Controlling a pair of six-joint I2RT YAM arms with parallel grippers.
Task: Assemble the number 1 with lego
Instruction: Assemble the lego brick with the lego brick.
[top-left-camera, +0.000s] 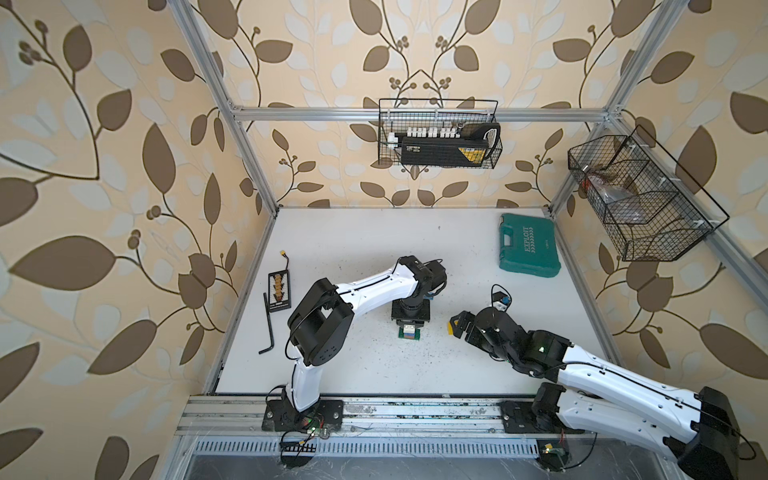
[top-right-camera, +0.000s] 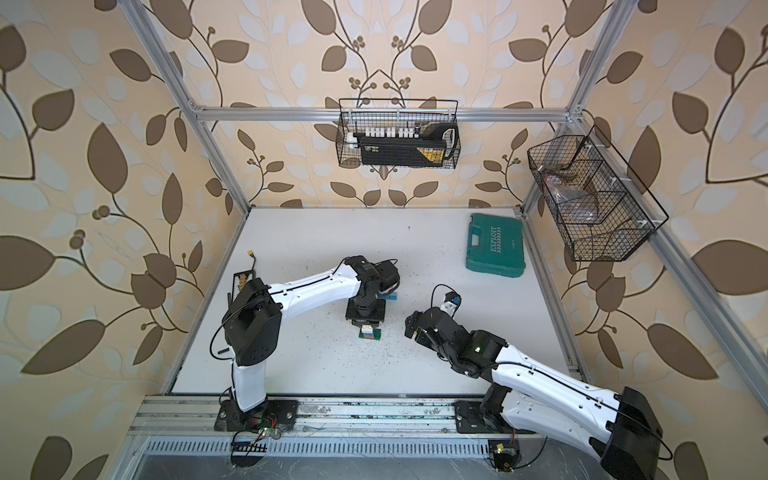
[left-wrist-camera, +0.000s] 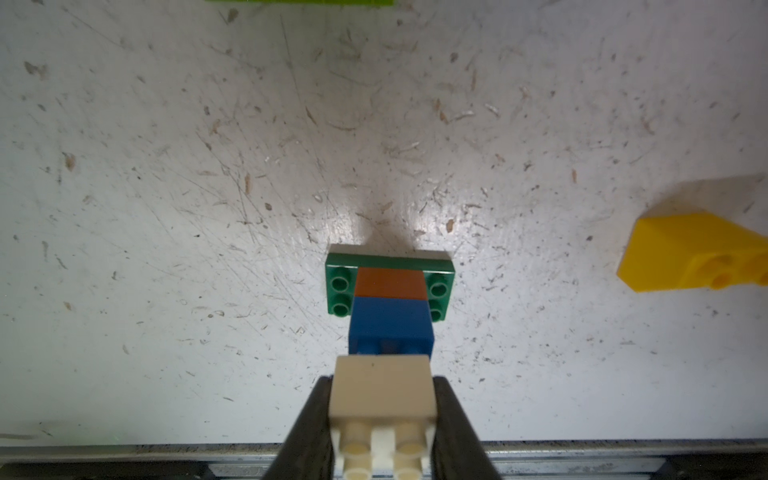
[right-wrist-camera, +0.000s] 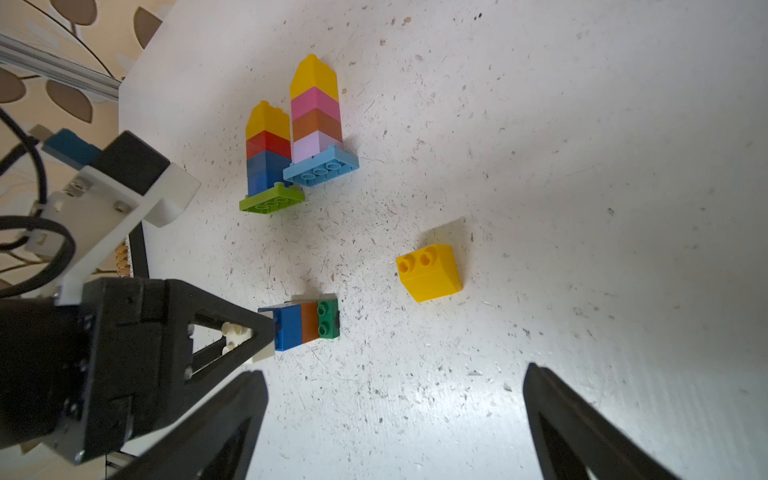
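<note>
Stacking tower 3 (right-wrist-camera: 307, 322), seemingly: white brick (left-wrist-camera: 383, 395) is clamped in the left gripper (left-wrist-camera: 382, 384) atop the blue brick (left-wrist-camera: 390, 320), firm push probably needed next, right gripper (right-wrist-camera: 394, 370) held wide near yellow slope brick (right-wrist-camera: 430, 272).

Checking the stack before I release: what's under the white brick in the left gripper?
Under the white brick, in the left gripper, are a blue brick, a brown brick, then the green base plate. The plate's middle studs are covered; whether white is seated is unclear.
</note>
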